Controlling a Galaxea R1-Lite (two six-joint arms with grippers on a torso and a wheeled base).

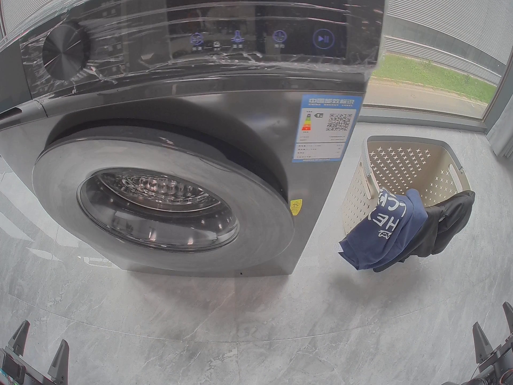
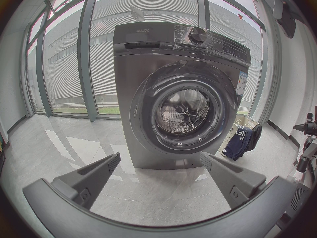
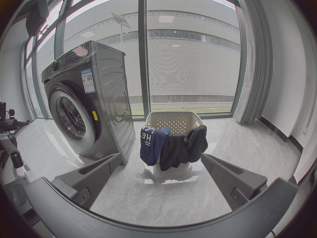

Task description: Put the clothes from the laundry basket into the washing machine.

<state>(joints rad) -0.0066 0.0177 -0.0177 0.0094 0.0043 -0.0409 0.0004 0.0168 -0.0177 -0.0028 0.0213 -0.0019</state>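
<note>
A grey front-loading washing machine (image 1: pixel 176 135) (image 2: pixel 180 93) (image 3: pixel 89 99) stands on the floor, its round glass door (image 1: pixel 160 204) shut. To its right sits a beige laundry basket (image 1: pixel 422 161) (image 2: pixel 242 119) (image 3: pixel 175 119). A blue garment (image 1: pixel 385 231) (image 3: pixel 150 142) and a black garment (image 1: pixel 446 220) (image 3: pixel 185 146) hang over the basket's near rim. My left gripper (image 2: pixel 160 157) (image 1: pixel 40 343) is open and empty, low in front of the machine door. My right gripper (image 3: pixel 160 157) (image 1: pixel 494 324) is open and empty, facing the basket from some distance.
The floor (image 1: pixel 256 316) is glossy grey tile, free between me and the machine and basket. Tall windows (image 3: pixel 191 50) run behind both. A curtain (image 3: pixel 254 66) hangs to the right of the basket.
</note>
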